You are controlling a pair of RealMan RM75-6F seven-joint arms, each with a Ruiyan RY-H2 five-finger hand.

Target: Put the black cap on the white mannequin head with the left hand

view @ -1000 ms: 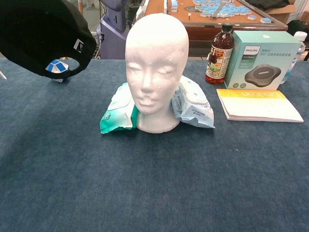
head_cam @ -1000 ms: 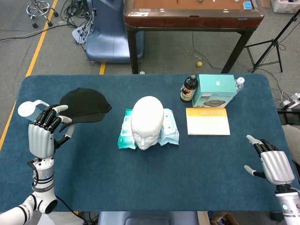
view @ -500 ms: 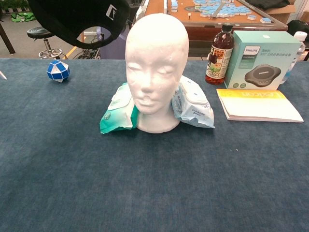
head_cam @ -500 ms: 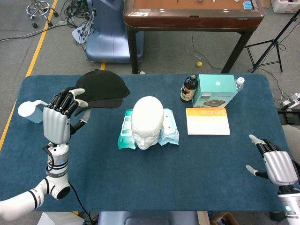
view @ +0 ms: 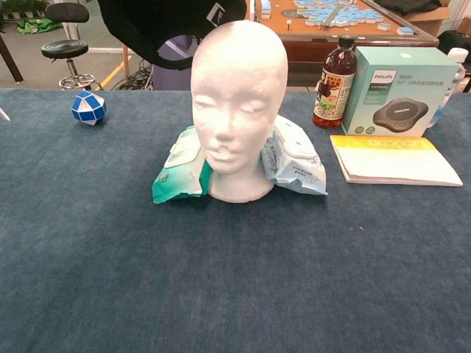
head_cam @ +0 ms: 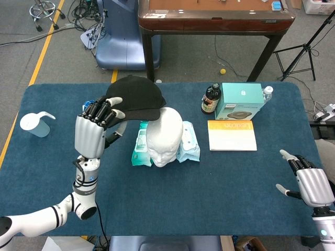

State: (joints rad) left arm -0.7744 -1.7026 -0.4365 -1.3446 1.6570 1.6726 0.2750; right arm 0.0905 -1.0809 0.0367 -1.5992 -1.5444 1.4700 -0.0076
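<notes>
My left hand (head_cam: 94,130) holds the black cap (head_cam: 135,98) by the back of its crown, raised above the table. The cap hangs just left of and behind the crown of the white mannequin head (head_cam: 164,136), overlapping its top left edge. From the chest view the black cap (view: 168,28) fills the top left, its edge at the white mannequin head (view: 237,103); the left hand is hidden there. My right hand (head_cam: 311,184) hovers open near the table's front right corner, fingers spread, holding nothing.
Two wet-wipe packs (head_cam: 140,145) flank the head's base. A dark bottle (head_cam: 211,99), a teal box (head_cam: 239,100) and a booklet (head_cam: 232,135) stand at the right. A white scoop (head_cam: 34,124) lies far left, and a blue-white puzzle ball (view: 88,107) shows in the chest view.
My left hand has carried the cap rightward and a bit further back, from the table's left side to the mannequin's crown. The right hand has barely moved.
</notes>
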